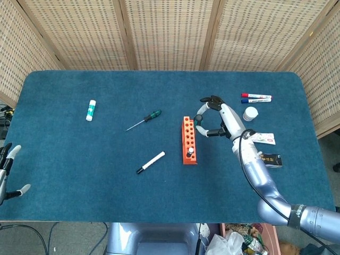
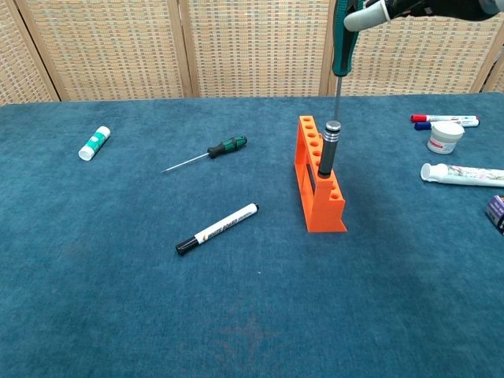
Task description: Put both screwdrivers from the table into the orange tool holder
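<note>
I had the right hand (image 1: 215,118) pinching one green-handled screwdriver (image 2: 339,47) upright, shaft pointing down, just above the orange tool holder (image 1: 188,140), whose near slot carried a dark cylindrical tool (image 2: 327,148). The second screwdriver (image 1: 144,120) lay flat on the blue table (image 1: 64,154), at ten o'clock from the holder and well apart. My left hand (image 1: 6,169) sat at the table's nine o'clock edge, fingers spread, gripping nothing.

Blue surface (image 1: 79,170) with scattered items
Rack (image 1: 188,139) centre; screwdriver (image 1: 143,121) and pen (image 1: 151,162) at 9 o'clock; markers (image 1: 256,98) at 2.
</note>
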`<state>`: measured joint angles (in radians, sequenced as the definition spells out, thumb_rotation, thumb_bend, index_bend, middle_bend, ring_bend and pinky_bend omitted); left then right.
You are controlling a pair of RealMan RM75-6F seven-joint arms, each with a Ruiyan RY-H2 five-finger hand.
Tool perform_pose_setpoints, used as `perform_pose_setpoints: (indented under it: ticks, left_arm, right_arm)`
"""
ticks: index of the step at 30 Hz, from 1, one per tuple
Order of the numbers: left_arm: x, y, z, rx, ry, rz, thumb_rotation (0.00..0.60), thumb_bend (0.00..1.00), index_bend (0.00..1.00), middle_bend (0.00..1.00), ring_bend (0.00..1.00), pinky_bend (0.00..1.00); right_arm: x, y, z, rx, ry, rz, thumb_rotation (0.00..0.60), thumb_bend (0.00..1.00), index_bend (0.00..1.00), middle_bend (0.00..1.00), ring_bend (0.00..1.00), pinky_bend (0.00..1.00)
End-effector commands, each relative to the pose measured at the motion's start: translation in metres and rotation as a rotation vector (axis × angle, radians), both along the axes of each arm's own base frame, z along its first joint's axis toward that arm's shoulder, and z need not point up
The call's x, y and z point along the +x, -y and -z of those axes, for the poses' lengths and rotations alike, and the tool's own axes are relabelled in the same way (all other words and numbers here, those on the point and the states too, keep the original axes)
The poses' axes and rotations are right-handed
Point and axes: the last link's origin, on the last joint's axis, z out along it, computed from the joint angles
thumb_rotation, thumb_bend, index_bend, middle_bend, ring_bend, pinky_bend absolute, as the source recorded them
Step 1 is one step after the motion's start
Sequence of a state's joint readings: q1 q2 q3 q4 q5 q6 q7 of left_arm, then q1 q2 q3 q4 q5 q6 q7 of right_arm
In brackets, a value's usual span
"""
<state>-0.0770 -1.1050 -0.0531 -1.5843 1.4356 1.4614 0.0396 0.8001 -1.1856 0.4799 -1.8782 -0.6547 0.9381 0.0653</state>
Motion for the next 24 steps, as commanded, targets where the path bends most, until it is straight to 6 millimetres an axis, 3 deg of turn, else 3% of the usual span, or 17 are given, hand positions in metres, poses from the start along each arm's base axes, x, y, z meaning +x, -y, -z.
perform_pose_setpoints:
  ticks: [1, 14, 24]
  left_arm:
    - [0.000, 0.000, 0.000, 0.001, 0.001, -0.002, 0.600, 0.00, 0.00, 0.00, 0.00, 0.00]
    - [-0.001, -0.001, -0.001, 0.003, 0.002, -0.004, 0.600, 0.00, 0.00, 0.00, 0.00, 0.00]
    - [-0.001, -0.001, 0.000, 0.000, 0.001, -0.007, 0.600, 0.00, 0.00, 0.00, 0.00, 0.00]
  right_arm:
    - [-0.001, 0.001, 0.002, 0.002, -0.004, 0.002, 0.600, 0.39, 0.65, 0.18, 0.00, 0.04]
    - [-0.002, 0.004, 0.008, 0.009, -0.009, 0.007, 0.600, 0.39, 0.65, 0.18, 0.00, 0.04]
    - [0.011, 0.003, 0.001, -0.006, 0.008, -0.018, 0.600, 0.39, 0.65, 0.18, 0.00, 0.04]
